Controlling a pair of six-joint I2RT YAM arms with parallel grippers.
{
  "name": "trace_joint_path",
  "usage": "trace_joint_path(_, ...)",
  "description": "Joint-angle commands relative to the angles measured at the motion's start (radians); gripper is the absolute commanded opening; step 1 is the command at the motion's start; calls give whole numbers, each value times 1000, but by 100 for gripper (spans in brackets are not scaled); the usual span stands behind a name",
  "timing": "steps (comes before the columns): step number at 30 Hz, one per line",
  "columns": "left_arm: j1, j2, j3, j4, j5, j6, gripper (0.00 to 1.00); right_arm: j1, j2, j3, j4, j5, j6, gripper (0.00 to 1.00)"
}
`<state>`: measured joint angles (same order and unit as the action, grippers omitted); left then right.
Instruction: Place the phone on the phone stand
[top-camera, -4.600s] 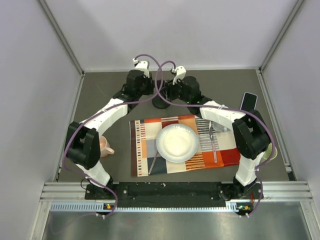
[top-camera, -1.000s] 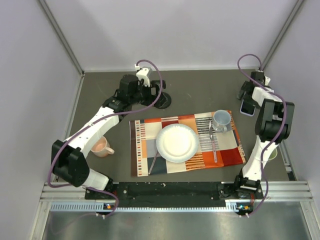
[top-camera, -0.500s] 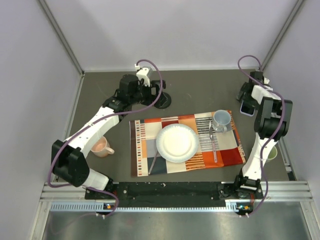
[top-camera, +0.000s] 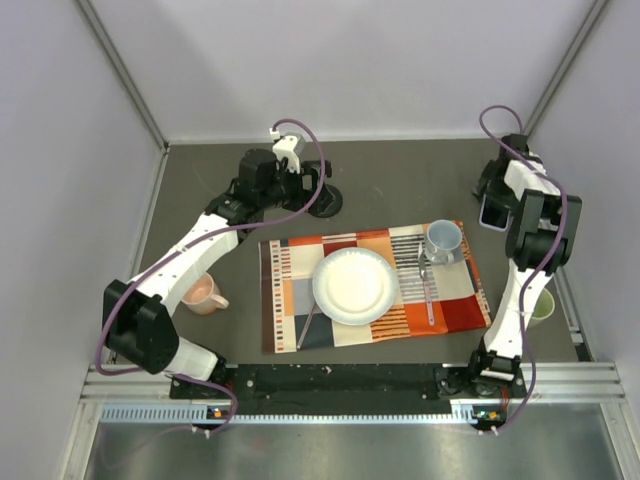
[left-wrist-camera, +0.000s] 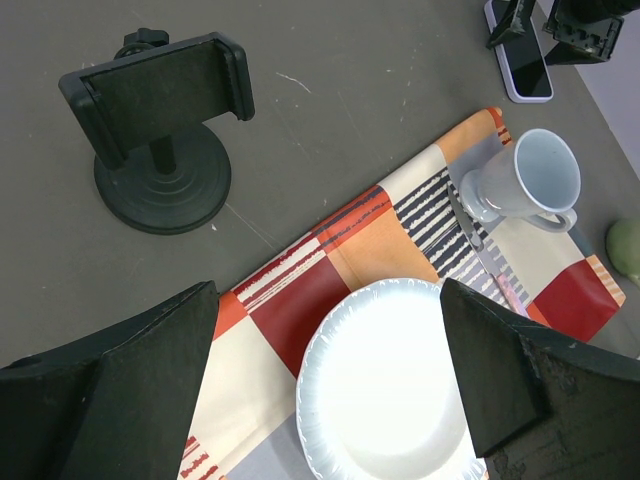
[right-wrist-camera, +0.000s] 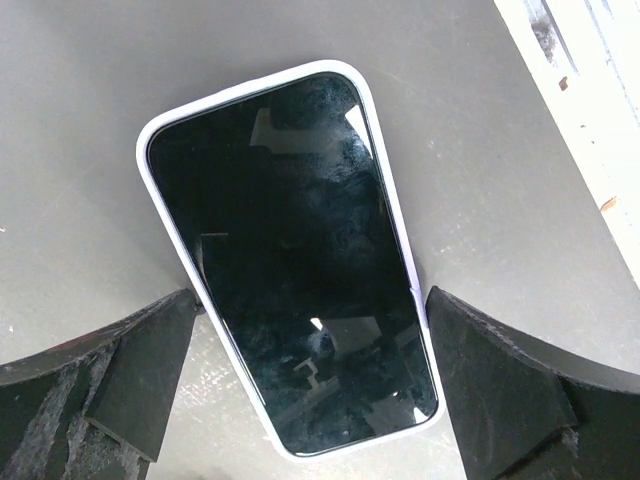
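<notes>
Nearest the arms' bases, a pink cup is sitting on the dark grey table at the left, and a pale green cup is standing at the right, partly hidden by the right arm. Between them a placemat of orange, red, cream and grey blocks and stripes is lying flat. It is carrying a round white plate with a fluted rim, with metal cutlery lying alongside. On the mat's far right corner a blue-grey mug is standing, its pale interior showing. Farther back, the left gripper is hovering with its jaws spread wide, holding nothing. Beyond it the phone stand, matte black with a stepped disc base, short post and wide cradle, is standing on bare table off the mat's far left corner. At the far right, well apart from the stand, the phone is lying flat with its glossy black screen up, showing rounded corners and a pale lavender edge. The right gripper, fully open, is straddling one end of it. Whether its fingers are touching the edge cannot be told.
</notes>
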<state>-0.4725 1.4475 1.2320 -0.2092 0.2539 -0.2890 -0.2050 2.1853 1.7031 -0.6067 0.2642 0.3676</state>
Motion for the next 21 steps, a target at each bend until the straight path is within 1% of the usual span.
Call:
trace_joint_path(1, -5, -27, 0, 45, 4, -2, 98, -7, 45, 64, -108, 13, -1, 99)
trace_joint_path(5, -6, -24, 6, 41, 5, -7, 97, -11, 60, 79, -120, -63, -7, 99)
trace_joint_path(16, -12, -42, 14, 5, -16, -3, 97, -31, 59, 67, -125, -132, -52, 95)
trace_joint_path(19, -12, -42, 21, -5, -18, -4, 97, -36, 56, 61, -123, -148, -61, 96)
trace_joint_path(21, -14, -38, 38, -18, -16, -4, 97, -36, 57, 64, -125, -157, -74, 94)
